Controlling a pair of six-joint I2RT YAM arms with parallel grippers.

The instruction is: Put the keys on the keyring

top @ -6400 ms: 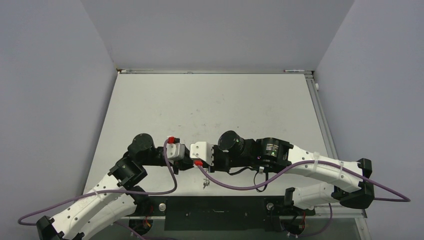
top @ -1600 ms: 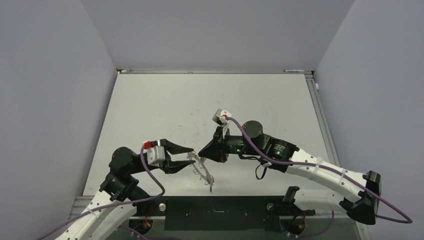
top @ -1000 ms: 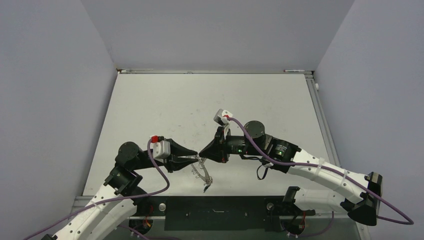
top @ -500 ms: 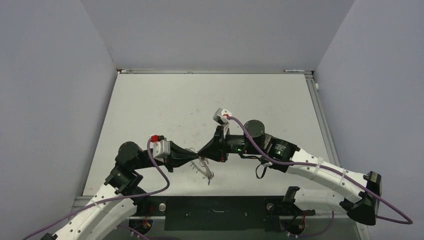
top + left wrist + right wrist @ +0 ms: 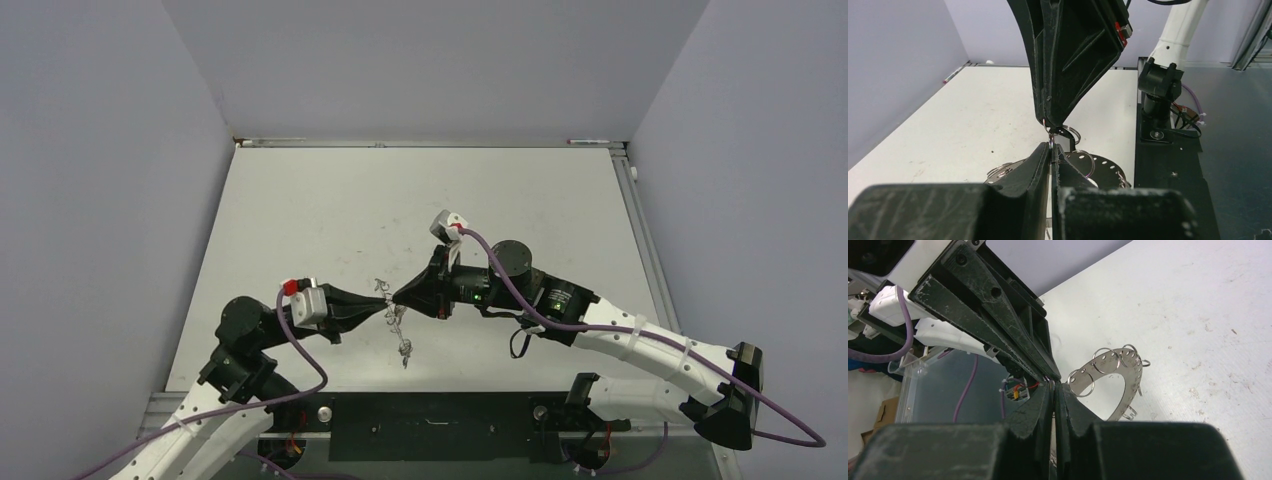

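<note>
The keyring, a flat grey ring rimmed with thin wire loops, hangs above the table between both gripper tips. It also shows in the left wrist view and the right wrist view. My left gripper is shut on a wire loop at the ring's rim. My right gripper is shut tip to tip against it, pinching the ring's rim. A small piece dangles at the ring's low end; I cannot tell whether it is the key. The blue tag is not visible.
The white table stretches behind and to both sides of the grippers. A black base plate runs along the near edge. Grey walls close in the left, right and back. The right arm's purple cable loops over its forearm.
The left gripper, open beside the ring a second ago, has closed on a wire loop. Both tips and the ring have shifted slightly up and left; the ring hangs more vertically.
</note>
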